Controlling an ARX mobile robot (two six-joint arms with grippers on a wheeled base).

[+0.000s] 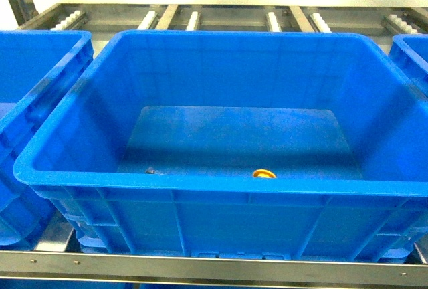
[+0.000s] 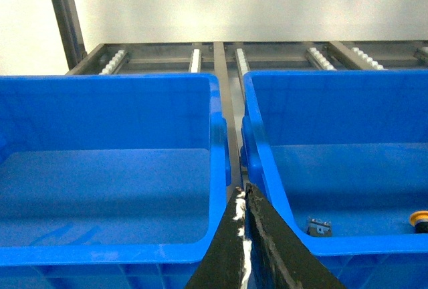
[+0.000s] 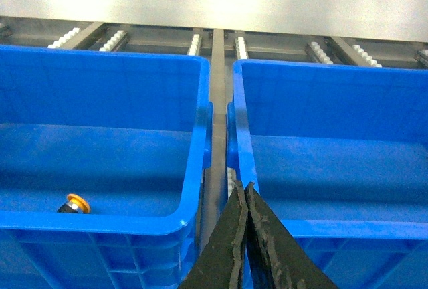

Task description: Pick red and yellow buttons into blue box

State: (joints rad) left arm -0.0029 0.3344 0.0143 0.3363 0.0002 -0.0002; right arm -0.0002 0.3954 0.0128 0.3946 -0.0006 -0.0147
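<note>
The blue box (image 1: pixel 221 188) fills the middle of the head view. The yellow button (image 1: pixel 263 173) lies on the box floor, close against the front wall; the left wrist view shows the yellow button (image 2: pixel 419 220) at the far right, and the right wrist view shows the yellow button (image 3: pixel 75 203) at the lower left. A small dark blocky piece (image 2: pixel 319 227) lies on the same floor to the left (image 1: pixel 154 170); no red cap shows, but it is likely the red button with its cap turned away. My left gripper (image 2: pixel 242 192) is shut and empty over the gap left of the box. My right gripper (image 3: pixel 245 187) is shut and empty over the gap on the right.
A second blue crate (image 2: pixel 107 168) stands to the left of the box and a third (image 3: pixel 334 162) to the right. All sit on a metal roller rack (image 1: pixel 200 18) with a steel front rail (image 1: pixel 214 269). A pale wall stands behind.
</note>
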